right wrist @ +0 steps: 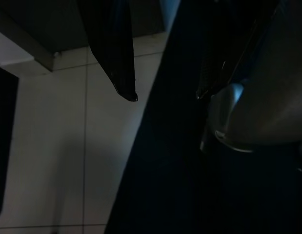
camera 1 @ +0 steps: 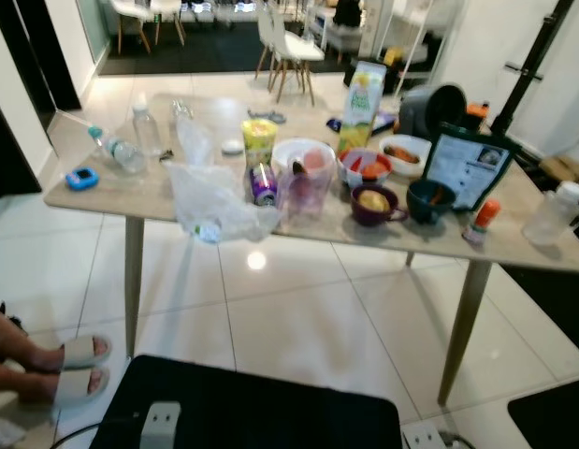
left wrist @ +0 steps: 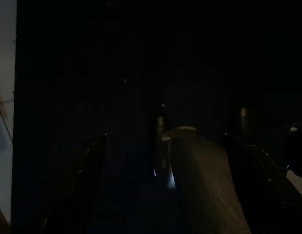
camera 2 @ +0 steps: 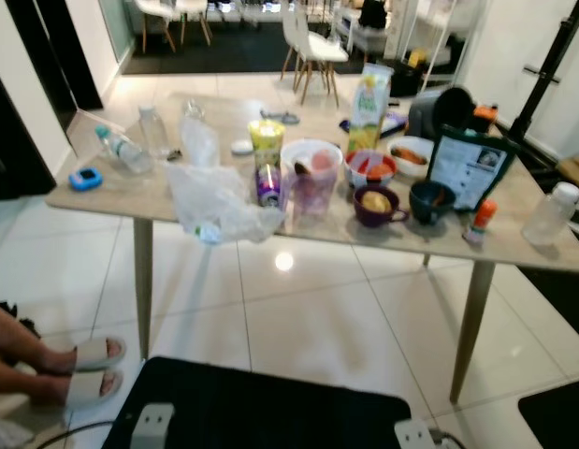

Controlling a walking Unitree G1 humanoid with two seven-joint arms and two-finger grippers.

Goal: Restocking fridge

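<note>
A light wooden table point(camera 1: 102, 195) stands ahead of me, crowded with groceries. A green and yellow juice carton point(camera 1: 363, 105) stands at its far side. Near the middle are a yellow tub point(camera 1: 259, 140), a purple can point(camera 1: 263, 184) and a clear jug point(camera 1: 306, 178). A crumpled clear plastic bag point(camera 1: 209, 201) lies at the front edge. Clear water bottles point(camera 1: 144, 126) stand at the left. Bowls of food point(camera 1: 366, 166) and a purple mug point(camera 1: 373, 203) sit to the right. Both arms are moving in the shade: my left gripper point(left wrist: 165, 139) and my right gripper point(right wrist: 166, 96) are open and hold nothing.
A person's feet in white slippers point(camera 1: 79, 367) rest on the floor at the lower left. A black surface point(camera 1: 261, 407) lies just below me. A tablet point(camera 1: 467, 166), a teal mug point(camera 1: 427, 198) and a white bottle point(camera 1: 554, 213) occupy the table's right end. White chairs point(camera 1: 291, 51) stand behind.
</note>
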